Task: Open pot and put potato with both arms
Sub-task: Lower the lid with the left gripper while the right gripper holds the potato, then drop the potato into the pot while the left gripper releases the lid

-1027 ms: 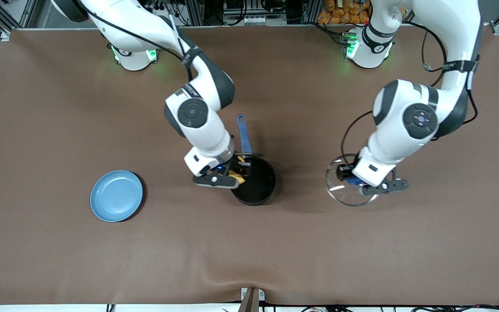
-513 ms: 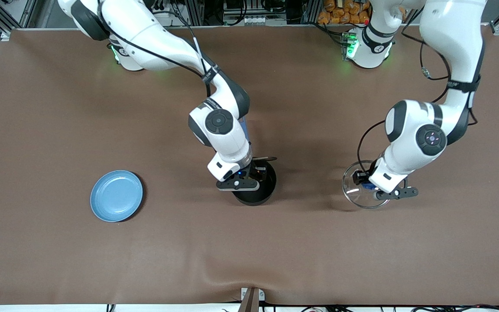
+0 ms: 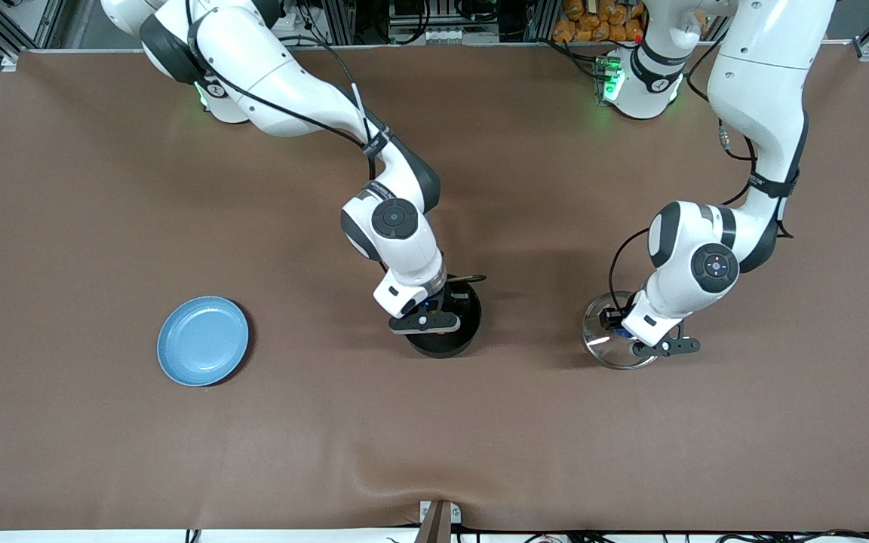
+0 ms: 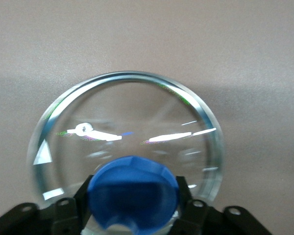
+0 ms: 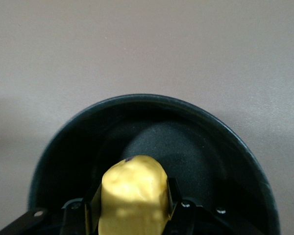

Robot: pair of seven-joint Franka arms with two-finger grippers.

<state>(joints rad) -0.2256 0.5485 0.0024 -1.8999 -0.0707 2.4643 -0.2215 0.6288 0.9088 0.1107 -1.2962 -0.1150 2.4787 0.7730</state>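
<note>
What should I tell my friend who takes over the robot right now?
Right gripper: shut on the potato, over the open pot.
Left gripper: at the blue knob of the lid, which is on or just above the table toward the left arm's end; I can't tell if it is letting go.
Done: lid off the pot, potato carried to the pot.
Left: drop the potato into the pot, free the lid, pull both arms back.
The blue plate sits unused toward the right arm's end.

I find nothing I can read here: no words, labels, brand marks or numbers on anything around my two grippers.
</note>
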